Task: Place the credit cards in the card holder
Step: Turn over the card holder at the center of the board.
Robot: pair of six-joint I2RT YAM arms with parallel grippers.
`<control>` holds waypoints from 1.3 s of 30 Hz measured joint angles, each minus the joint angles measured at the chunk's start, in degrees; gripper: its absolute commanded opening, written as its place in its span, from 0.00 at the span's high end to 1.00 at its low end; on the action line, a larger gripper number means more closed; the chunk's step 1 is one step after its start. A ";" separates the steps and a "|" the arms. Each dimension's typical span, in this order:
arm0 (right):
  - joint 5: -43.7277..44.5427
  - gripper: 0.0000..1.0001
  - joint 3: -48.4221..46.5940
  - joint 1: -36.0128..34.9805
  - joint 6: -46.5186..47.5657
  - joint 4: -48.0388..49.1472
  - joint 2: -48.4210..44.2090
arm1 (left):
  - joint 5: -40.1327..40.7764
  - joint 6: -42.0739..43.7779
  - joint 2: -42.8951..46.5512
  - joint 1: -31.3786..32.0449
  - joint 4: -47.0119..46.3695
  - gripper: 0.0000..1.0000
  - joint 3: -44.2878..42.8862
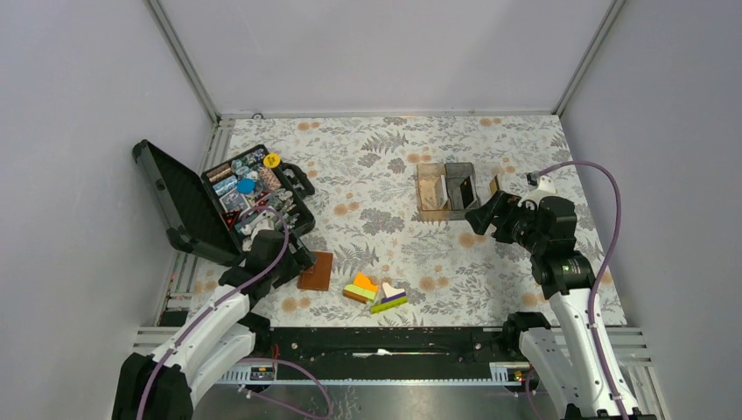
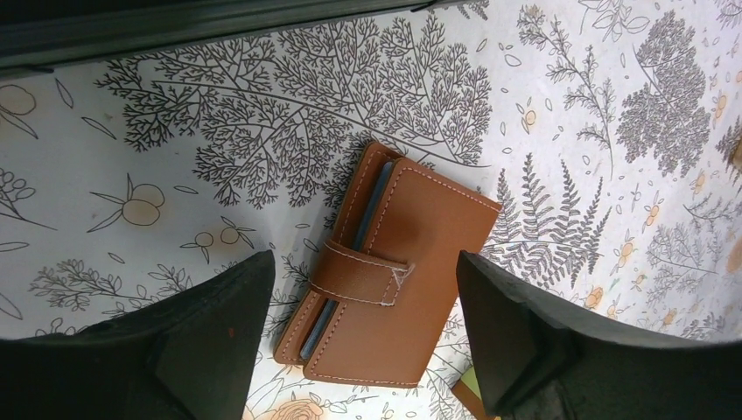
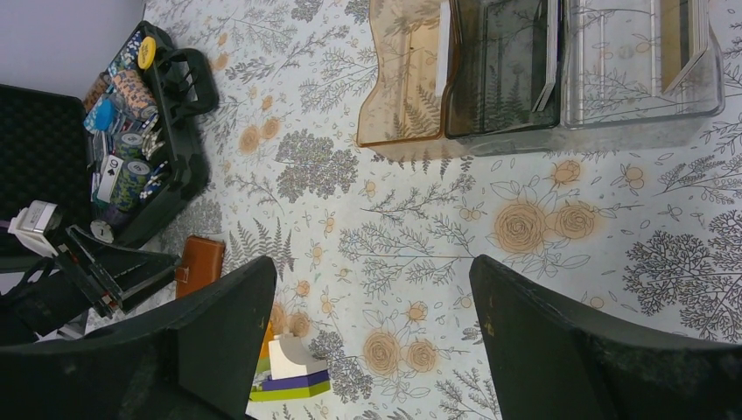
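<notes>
The brown leather card holder (image 2: pixel 411 271) lies closed on the floral cloth with its snap tab across the front. A bluish card edge (image 2: pixel 375 206) shows inside it. My left gripper (image 2: pixel 363 262) is open right over it, one black finger on each side with cloth showing in both gaps. From above, the card holder (image 1: pixel 316 270) sits just right of the left gripper (image 1: pixel 293 258). More credit cards lean upright in the compartment boxes: a grey one (image 3: pixel 551 52) and a tan one (image 3: pixel 675 39). My right gripper (image 3: pixel 369 271) is open and holds nothing, near those boxes (image 1: pixel 446 190).
An open black tool case (image 1: pixel 219 206) full of small items stands at the left. Orange, green and purple blocks (image 1: pixel 374 291) lie right of the card holder. A metal rail (image 1: pixel 385 337) runs along the table's near edge.
</notes>
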State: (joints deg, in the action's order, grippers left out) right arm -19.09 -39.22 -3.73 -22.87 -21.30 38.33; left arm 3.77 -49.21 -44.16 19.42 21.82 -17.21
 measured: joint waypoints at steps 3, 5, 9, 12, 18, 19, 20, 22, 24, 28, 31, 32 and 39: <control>-0.35 0.12 0.02 -0.02 -0.02 0.00 0.20 | -0.74 0.35 -1.14 0.00 -0.92 0.27 0.00; -0.57 0.12 0.07 0.00 -0.04 0.04 0.17 | -1.03 0.72 -2.01 0.00 -1.60 0.30 0.00; -1.05 0.12 0.11 0.00 -0.07 0.20 0.20 | -2.16 1.11 -3.76 0.00 -3.56 0.37 0.00; -1.49 0.12 0.15 -0.02 -0.09 0.37 0.42 | -4.39 1.36 -5.03 0.00 -5.20 0.38 0.02; -1.62 0.12 0.39 0.00 -0.42 1.07 1.18 | -12.48 1.36 -5.60 0.07 -8.87 0.38 1.44; -1.64 0.12 0.44 -0.02 -0.55 1.07 1.27 | -13.77 1.36 -5.51 0.07 -9.22 0.38 1.73; -1.64 0.12 0.50 0.00 -0.63 1.09 1.31 | -14.62 1.38 -5.35 0.07 -9.31 0.38 1.90; -1.66 0.12 0.52 0.00 -0.92 1.09 1.42 | -15.26 1.57 -4.90 0.11 -8.55 0.38 1.95; -1.68 0.12 0.55 0.00 -1.01 1.22 1.51 | -14.53 1.79 -4.11 0.17 -7.28 0.39 1.95; -1.95 0.11 0.55 0.00 -1.09 1.46 1.88 | -12.70 1.79 -3.06 0.24 -5.68 0.44 1.95; -2.08 0.11 0.55 0.00 -1.20 1.46 2.08 | -11.76 1.66 -3.21 0.26 -5.51 0.51 1.95; -2.08 0.11 0.55 -0.02 -1.20 1.46 2.08 | -11.41 1.60 -3.48 0.26 -5.49 0.53 1.95; -2.40 0.11 0.55 -0.02 -1.25 1.49 2.29 | -11.76 1.36 -6.38 0.26 -8.35 0.60 1.95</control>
State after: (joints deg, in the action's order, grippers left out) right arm -21.50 -38.68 -3.75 -24.12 -19.81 40.62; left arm -7.99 -47.86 -50.54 19.68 13.47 -15.27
